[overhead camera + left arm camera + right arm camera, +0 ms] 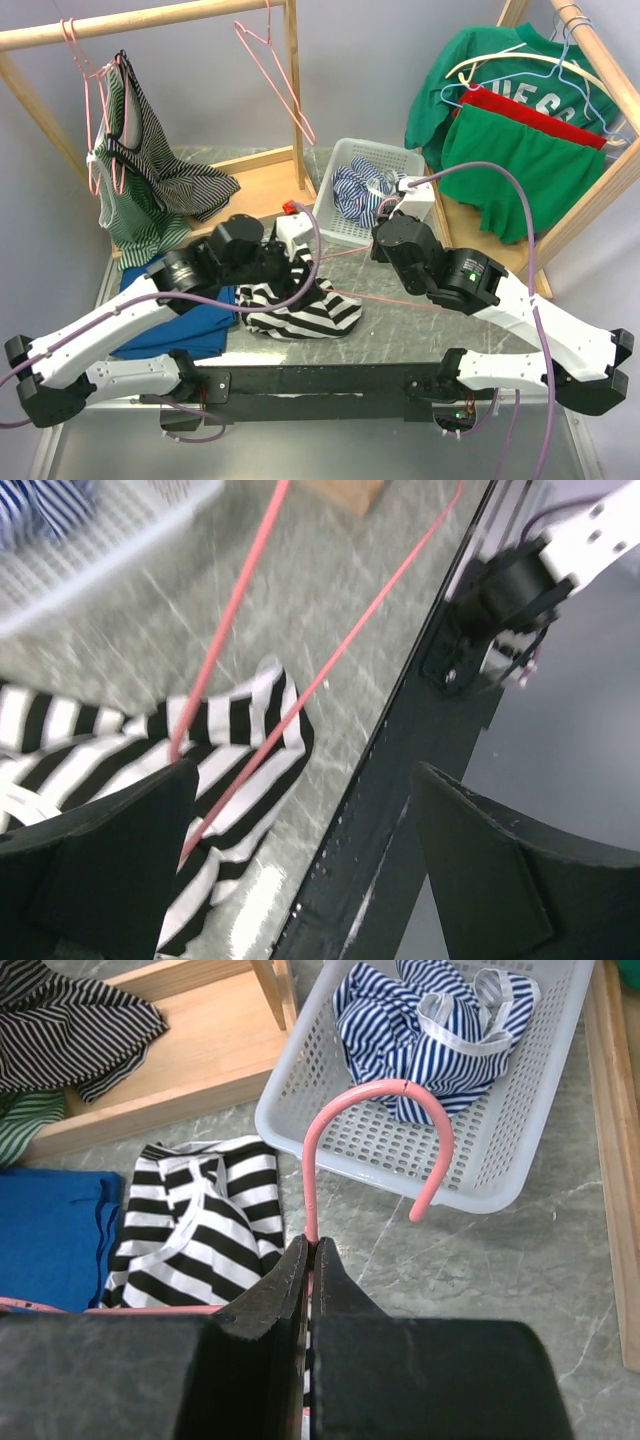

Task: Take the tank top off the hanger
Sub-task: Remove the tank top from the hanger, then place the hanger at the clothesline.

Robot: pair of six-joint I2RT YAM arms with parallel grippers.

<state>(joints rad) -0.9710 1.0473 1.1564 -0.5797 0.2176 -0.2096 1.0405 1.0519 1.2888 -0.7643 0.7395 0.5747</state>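
The black-and-white striped tank top (300,312) lies crumpled on the table near the front edge. It also shows in the left wrist view (235,745) and the right wrist view (200,1230). My right gripper (385,212) (312,1248) is shut on the neck of the pink wire hanger (372,1095), just below its hook. The hanger's wires (300,695) slant across above the tank top; I cannot tell whether they still run through it. My left gripper (308,272) (305,770) is open and empty, high over the tank top's right edge.
A white basket (345,232) (520,1150) holding a blue-striped garment stands just beyond the hanger hook. A blue cloth (190,320) lies left of the tank top. Wooden racks with hung clothes stand at the back left (150,15) and back right (610,70). A black rail (400,780) edges the table.
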